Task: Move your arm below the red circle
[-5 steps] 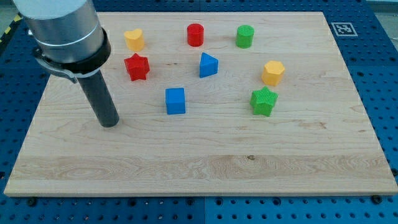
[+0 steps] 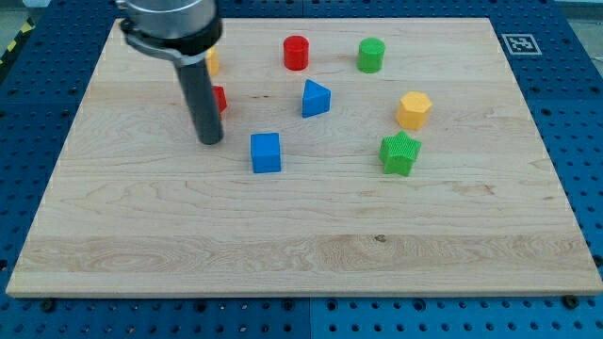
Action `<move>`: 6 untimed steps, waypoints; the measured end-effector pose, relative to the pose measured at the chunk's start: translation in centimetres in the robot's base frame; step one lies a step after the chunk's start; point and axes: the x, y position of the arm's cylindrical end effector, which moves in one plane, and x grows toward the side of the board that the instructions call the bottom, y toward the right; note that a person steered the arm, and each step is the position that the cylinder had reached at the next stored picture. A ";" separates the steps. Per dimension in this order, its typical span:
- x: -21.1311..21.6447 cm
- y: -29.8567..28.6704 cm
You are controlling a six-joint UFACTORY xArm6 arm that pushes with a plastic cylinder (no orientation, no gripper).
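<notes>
Operator: Tip [image 2: 209, 141] placement first. What sits closest to it?

Observer: The blue cube [image 2: 266, 153], just to the tip's right and apart from it. Right behind the rod, toward the view's top, is a red block [image 2: 219, 99]. Only a sliver shows, so its shape can't be called.

Operator: And the target?

Observer: The red circle [image 2: 296, 53] stands well up and to the right of the tip, near the far edge of the wooden board [image 2: 283, 245]. The blue wedge-like block [image 2: 316, 98] lies between, clearly right of the line.

Operator: So the arm should probably slide the tip up and right, passing between the half-hidden red block and the blue cube. It should stop in the bare gap just under the red circle, left of the blue wedge, touching neither.

Observer: Agreed. There are no jaws to open or close, only a plain rod carrying nothing. One yellow block [image 2: 214, 62] is mostly covered by the arm's housing, and whether the tip meets the wood is hard to judge.
</notes>
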 end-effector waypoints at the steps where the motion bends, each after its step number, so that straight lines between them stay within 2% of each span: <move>1: -0.3 3.5; 4: -9.6 6.5; 6: -10.7 15.9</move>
